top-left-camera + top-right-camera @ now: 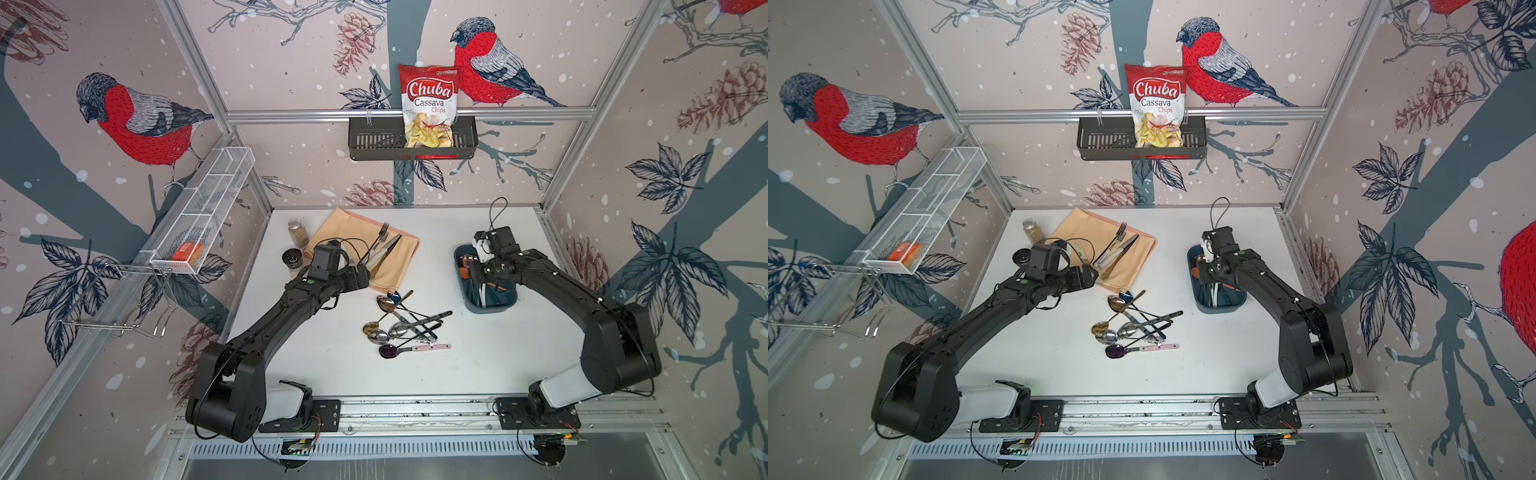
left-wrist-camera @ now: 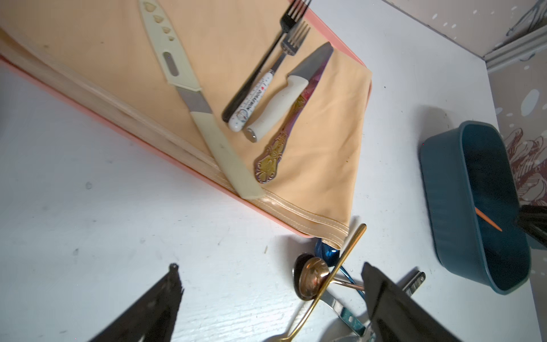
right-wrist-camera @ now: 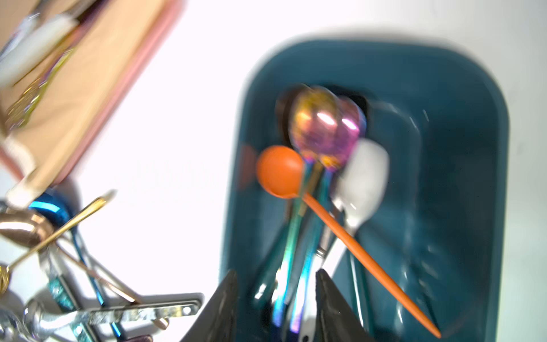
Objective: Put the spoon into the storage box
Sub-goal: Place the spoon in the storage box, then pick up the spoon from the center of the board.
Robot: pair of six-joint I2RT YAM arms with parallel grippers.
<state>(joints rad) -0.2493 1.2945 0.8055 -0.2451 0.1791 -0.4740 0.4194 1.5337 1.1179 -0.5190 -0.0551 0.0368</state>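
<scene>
Mind any dip of right claw (image 3: 276, 275), tips parted above spoons in teal storage box (image 3: 461, 88): could snag iridescent spoon (image 3: 315, 127) lying there, handle below tips, and drag it out; left claw (image 2: 270, 265) parted, empty.

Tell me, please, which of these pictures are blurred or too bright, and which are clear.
Right wrist view: motion blur smears the spoons in the storage box, and the table is blown out to plain white. Left wrist view: sharp, with the cloth evenly lit. Both top views: sharp and evenly lit, so the spoon pile reads clearly.
</scene>
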